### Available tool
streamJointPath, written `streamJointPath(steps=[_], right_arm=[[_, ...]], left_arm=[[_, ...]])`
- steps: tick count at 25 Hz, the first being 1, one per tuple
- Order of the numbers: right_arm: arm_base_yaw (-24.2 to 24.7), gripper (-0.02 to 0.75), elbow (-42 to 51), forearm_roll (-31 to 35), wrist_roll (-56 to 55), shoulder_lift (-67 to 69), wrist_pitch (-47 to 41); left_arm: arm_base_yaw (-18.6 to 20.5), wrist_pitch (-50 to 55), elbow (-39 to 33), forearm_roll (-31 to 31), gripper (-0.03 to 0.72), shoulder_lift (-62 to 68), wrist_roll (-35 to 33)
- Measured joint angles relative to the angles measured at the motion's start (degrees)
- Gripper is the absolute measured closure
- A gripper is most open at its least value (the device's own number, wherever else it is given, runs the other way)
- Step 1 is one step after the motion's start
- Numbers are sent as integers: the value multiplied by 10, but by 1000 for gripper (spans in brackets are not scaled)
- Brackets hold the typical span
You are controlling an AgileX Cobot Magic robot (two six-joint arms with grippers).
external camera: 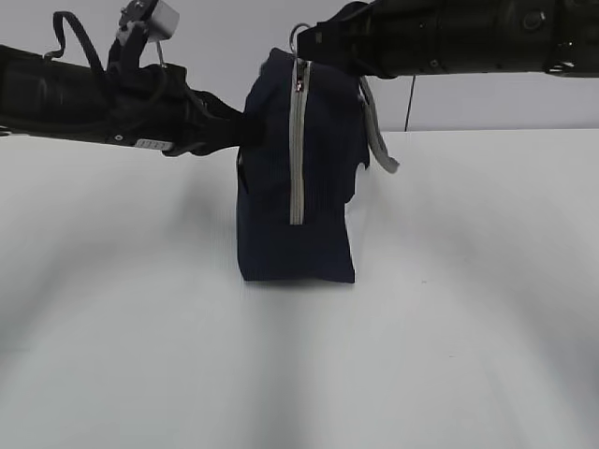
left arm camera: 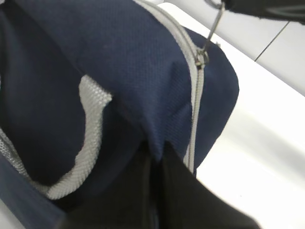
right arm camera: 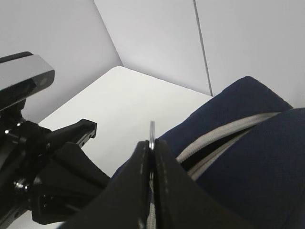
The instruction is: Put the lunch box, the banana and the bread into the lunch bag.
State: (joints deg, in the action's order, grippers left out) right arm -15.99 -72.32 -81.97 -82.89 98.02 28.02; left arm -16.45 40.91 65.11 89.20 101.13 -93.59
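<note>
Soft navy-blue fabric lunch bag (external camera: 298, 187) stood upright near the middle of the white surface (external camera: 449, 327), narrow end toward the exterior camera, grey zipper (external camera: 298, 150) running down that end. Zipper looked closed down that end but open along the top.

Right end effector (right arm camera: 151, 157) came in from the right at the bag's top, jaws pressed together on the metal ring pull (right arm camera: 152, 133); ring edge stuck up between the black fingers (right arm camera: 167, 191). In the left wrist view the ring hung just above the zipper slider (left arm camera: 201, 58).

Left end effector (left arm camera: 155, 191) was at the bag's left side, jaws narrow, pinching a fold of the navy fabric. Probably cloth only, but the contact point was dark and partly hidden. Grey woven handle (left arm camera: 88, 143) looped just beside it.

Second grey handle (external camera: 379, 140) hung off the bag's right side.
</note>
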Motion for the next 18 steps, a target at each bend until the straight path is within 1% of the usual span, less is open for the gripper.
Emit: streamJointPath(steps=[5, 11, 18], right_arm=[[0, 754, 0, -1, -6, 0, -2], [0, 754, -26, -1, -9, 0, -23], [0, 754, -58, -1, -22, 30, -25]], left_arm=[[0, 8, 0, -2, 686, 0, 0], [0, 28, 1, -29, 686, 0, 21], [0, 43, 1, -56, 687, 0, 31]])
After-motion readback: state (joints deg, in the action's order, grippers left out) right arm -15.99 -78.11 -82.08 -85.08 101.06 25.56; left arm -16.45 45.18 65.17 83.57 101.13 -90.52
